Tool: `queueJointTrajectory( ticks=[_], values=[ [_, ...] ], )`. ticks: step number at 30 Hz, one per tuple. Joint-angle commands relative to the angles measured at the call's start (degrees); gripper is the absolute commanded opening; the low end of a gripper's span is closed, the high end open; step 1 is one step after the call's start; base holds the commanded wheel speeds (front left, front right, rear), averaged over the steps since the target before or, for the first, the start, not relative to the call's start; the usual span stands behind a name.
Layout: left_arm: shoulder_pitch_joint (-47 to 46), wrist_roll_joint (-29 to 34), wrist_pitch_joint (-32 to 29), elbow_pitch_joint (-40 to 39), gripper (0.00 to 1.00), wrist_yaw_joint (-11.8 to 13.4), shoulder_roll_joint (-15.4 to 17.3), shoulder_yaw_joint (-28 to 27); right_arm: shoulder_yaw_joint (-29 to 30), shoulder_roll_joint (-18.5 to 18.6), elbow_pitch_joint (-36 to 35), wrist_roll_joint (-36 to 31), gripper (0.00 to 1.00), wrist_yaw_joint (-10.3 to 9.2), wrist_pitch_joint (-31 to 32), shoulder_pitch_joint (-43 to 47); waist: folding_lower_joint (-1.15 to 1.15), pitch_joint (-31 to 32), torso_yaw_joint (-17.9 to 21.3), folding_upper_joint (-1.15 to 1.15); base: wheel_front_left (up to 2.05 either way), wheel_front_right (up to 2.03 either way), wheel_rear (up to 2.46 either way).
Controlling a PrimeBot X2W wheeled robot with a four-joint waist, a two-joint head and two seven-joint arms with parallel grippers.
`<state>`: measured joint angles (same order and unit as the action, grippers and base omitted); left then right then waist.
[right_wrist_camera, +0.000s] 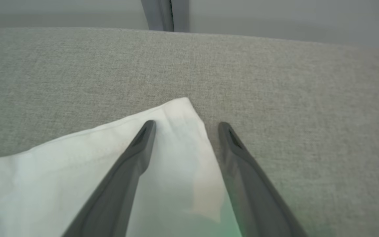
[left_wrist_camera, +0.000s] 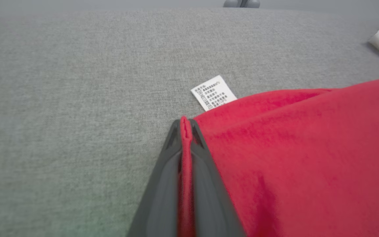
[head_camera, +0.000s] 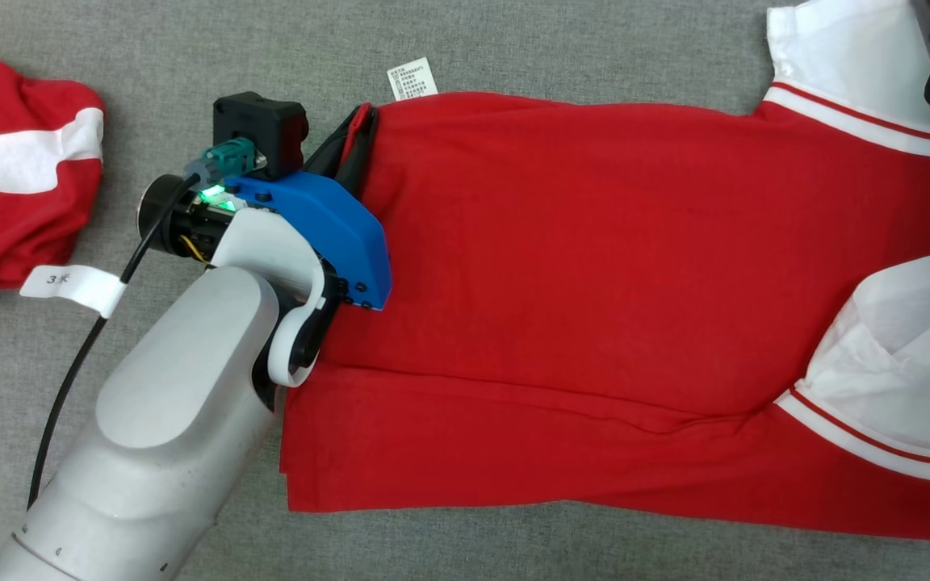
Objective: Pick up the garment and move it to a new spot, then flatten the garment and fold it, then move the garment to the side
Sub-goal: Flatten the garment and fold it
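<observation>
1. Head view: the garment (head_camera: 594, 282), red with white sleeves, lies spread flat across the middle and right of the frame on grey cloth (head_camera: 190, 48). A second shirt (head_camera: 13, 161) sits bunched at the left edge, well apart.
2. The left gripper (head_camera: 362, 121) is at the garment's upper left corner, near the label (head_camera: 412, 79). In the left wrist view its jaws are clenched on a thin ridge of red hem.
3. In the right wrist view the right gripper (right_wrist_camera: 186, 126) is released. Its jaws stand wide, with the tip of a white sleeve (right_wrist_camera: 77, 158) lying between them, unpinched.
4. I judge that flattening looks done and the fold is being set up, with one corner taken and the other not yet.
5. The next move likely calls for the right jaws to close on the sleeve tip. Both grippers would then drag the garment along the table toward the left of the head view, keeping the cloth taut so no crease forms.
</observation>
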<state>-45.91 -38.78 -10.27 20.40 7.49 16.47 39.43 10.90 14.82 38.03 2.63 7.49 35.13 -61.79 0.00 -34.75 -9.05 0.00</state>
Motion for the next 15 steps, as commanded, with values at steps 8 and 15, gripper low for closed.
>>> queueJointTrajectory(
  ticks=[8,15],
  values=[
    [0.82,-0.93,6.38,1.69,0.00,0.73,-0.08,-3.07,-2.77,0.98,1.49,4.44,0.00,0.01,-8.42,-2.20,0.00,0.79,1.24,0.00,0.00,0.00,0.00],
    [3.45,-2.74,13.68,4.72,0.00,-0.42,0.64,-6.16,-6.81,2.85,-0.84,13.05,0.00,0.01,-14.24,3.28,0.00,4.78,4.04,0.00,0.00,0.00,0.00]
  ],
)
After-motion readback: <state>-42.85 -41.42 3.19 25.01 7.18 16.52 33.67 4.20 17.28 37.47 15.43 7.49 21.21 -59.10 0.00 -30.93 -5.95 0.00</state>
